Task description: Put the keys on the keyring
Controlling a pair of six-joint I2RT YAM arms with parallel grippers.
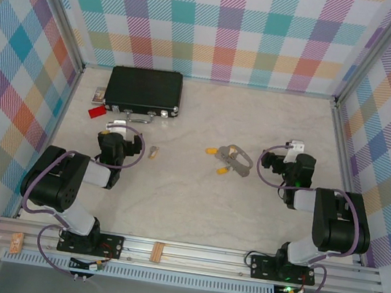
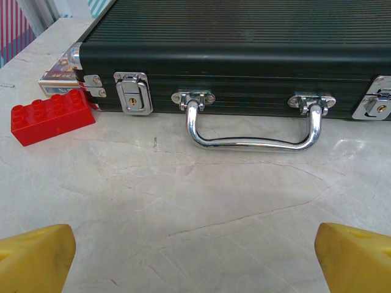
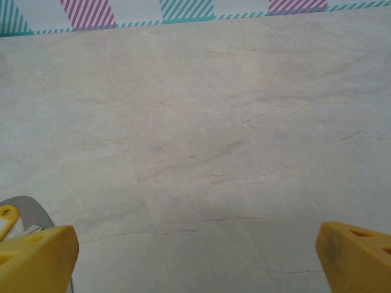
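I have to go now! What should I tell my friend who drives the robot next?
Left gripper: jaws open, empty, facing the black case.
Right gripper: jaws open, empty, just right of the keyring.
Plain key lies alone, apart from the keyring.
Yellow keys lie against the keyring; whether they are threaded on, I cannot tell.
Done: nothing picked up yet.
Left: at least the plain key must go on.

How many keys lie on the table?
3. A plain key lies left of centre. One yellow-headed key lies at the keyring's far left, a second yellow-headed key at its near left. Others may be hidden.
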